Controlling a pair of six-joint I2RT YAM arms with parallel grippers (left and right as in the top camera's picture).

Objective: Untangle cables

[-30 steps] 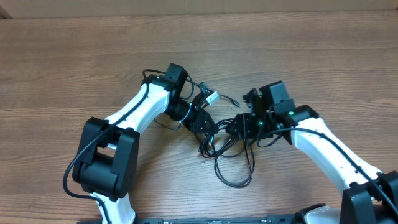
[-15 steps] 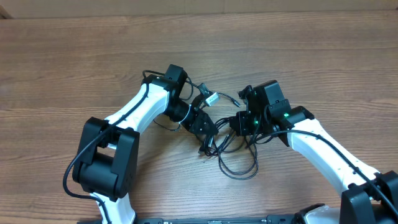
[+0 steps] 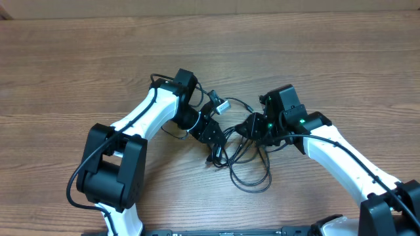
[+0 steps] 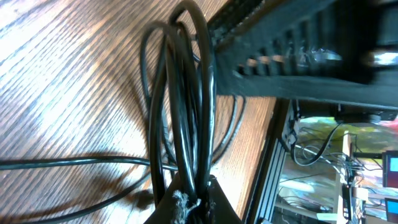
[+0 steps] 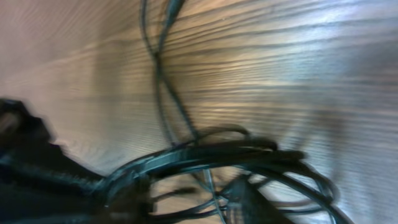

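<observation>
Right gripper (image 3: 248,126) has barely shifted over the past second, only rolled its wrist. The two now sit just beside each other over the knot. The slack curve of cord below them has drawn in a touch.

The cables (image 3: 230,149) lie mid-table between the arms, a dense tangle with one strand sagging in a wide curve toward the robot's base.

In the left wrist view, several cords (image 4: 186,112) rise together out of a pinch at the bottom. That gripper looks clenched on the bundle. The right wrist view is smeared. Cords (image 5: 211,152) sweep across low between dark finger shapes, but whether they're gripped I cannot tell.

This looks like the early pull-apart stage, one arm anchoring while the other hunts for a strand. Next up, I'd say the right needs to single out one cord, not the whole bunch, and draw it away from the left, slowly, so the knot doesn't cinch.

The table (image 3: 315,52) is bare wood-grain laminate, glossy under the wrist cameras. Past its edge, the left wrist view catches a black frame rail (image 4: 267,168) and lab clutter of wires and screens.
</observation>
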